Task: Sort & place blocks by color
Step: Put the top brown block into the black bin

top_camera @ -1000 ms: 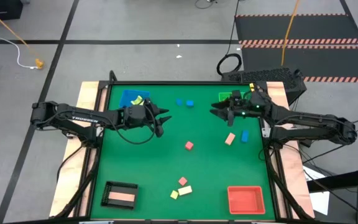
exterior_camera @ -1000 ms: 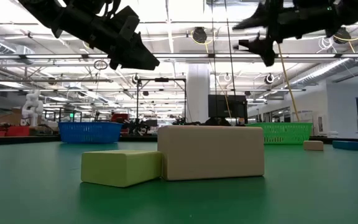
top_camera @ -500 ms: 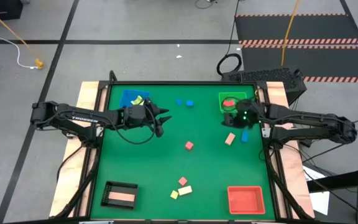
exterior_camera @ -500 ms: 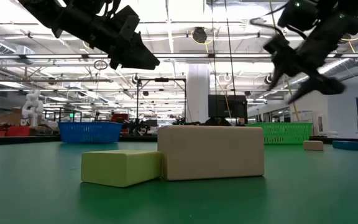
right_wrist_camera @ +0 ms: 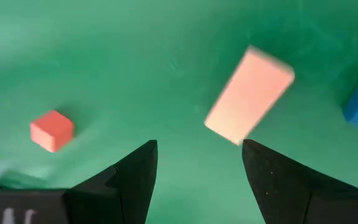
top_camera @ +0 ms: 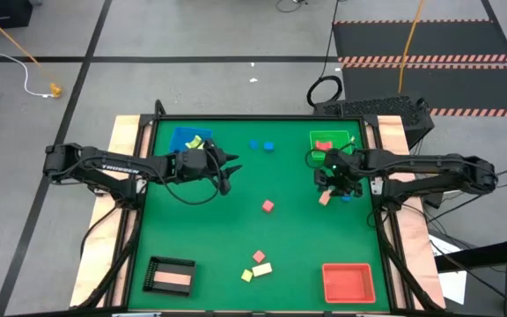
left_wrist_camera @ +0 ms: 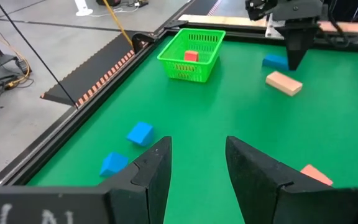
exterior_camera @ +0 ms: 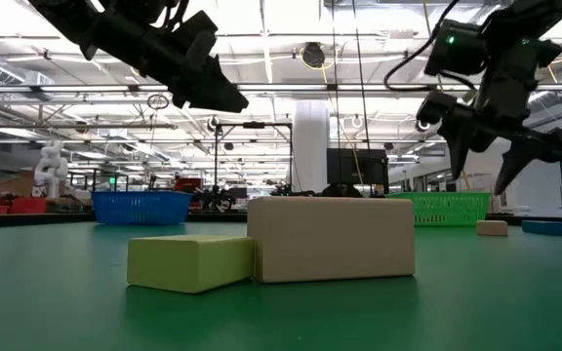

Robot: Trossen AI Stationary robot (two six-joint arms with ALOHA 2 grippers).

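Green table top, flat and smooth. On the left, no change from a second ago: left gripper in the same spot above the table, near the blue tray, fingers a little apart with nothing between them. On the right, a big change: right gripper away from the green basket now, tipped down and low over a pale pink bar, fingers spread wide and empty.

Left to right across the table:
- Blue tray, square, with two small yellow-green blocks inside.
- Black tray, with a long pink bar in it.
- Two small blue blocks, side by side at the far edge.
- One red cube alone in the middle.
- A pink cube, a cream bar and a yellow-green cube close together at the near edge.
- Green basket with see-through mesh walls, a red block inside.
- A blue block just beside the pale pink bar.
- Red tray, square, at the near right corner.

Partly hidden from above by the right gripper: the pale pink bar and the blue block. Cut off at the edge of the right wrist view: that same blue block.
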